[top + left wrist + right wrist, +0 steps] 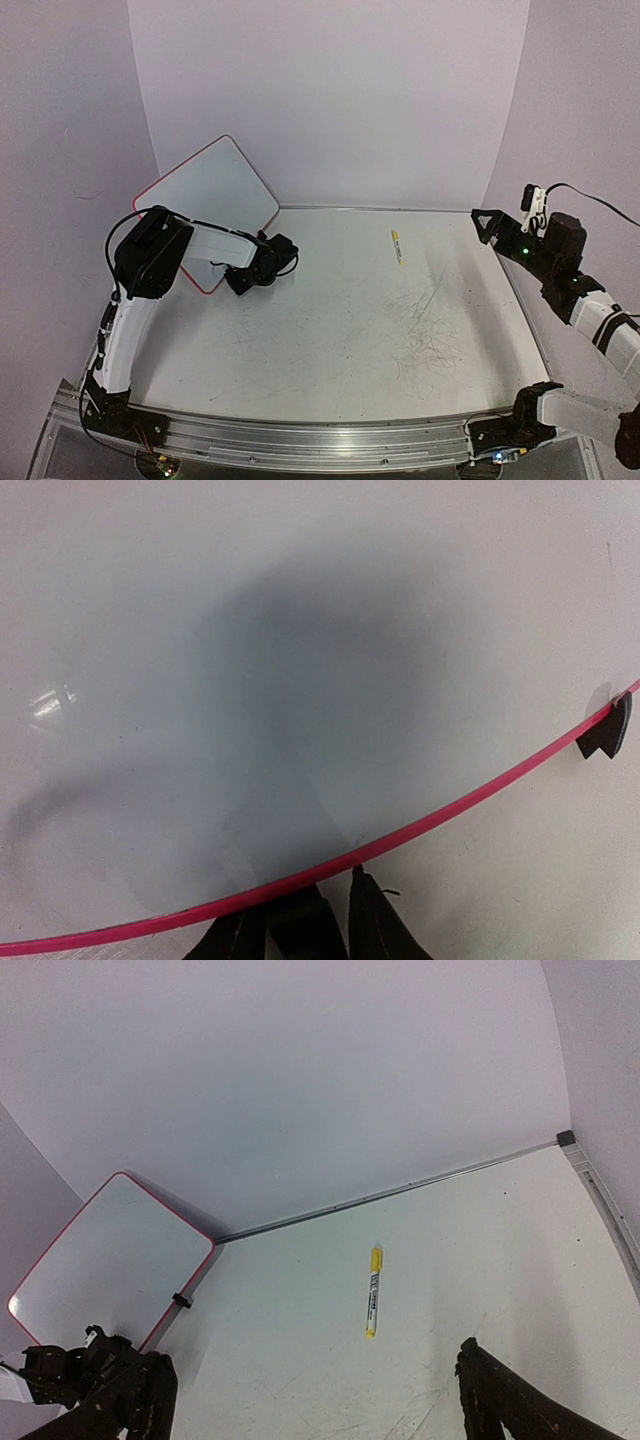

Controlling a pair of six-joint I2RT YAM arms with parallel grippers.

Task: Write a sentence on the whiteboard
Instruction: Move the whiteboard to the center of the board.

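Observation:
The whiteboard (215,190), white with a thin red-pink border, leans tilted against the back left wall, its lower edge on the table. No sentence shows on its white face (300,630). My left gripper (240,281) is at that lower edge. In the left wrist view its jaws stand narrow around a dark piece under the border, with a thin gap on the right side (300,908). A black clip foot (606,730) sits further along the edge. My right gripper (487,224) hangs high at the right, open and holding nothing (310,1400). The board (100,1250) is far to its left.
A yellow marker pen (397,246) lies capped on the table behind the middle, also seen below the right wrist (373,1291). Grey scribble marks (425,330) cover the tabletop's right half. Walls close in the back and both sides.

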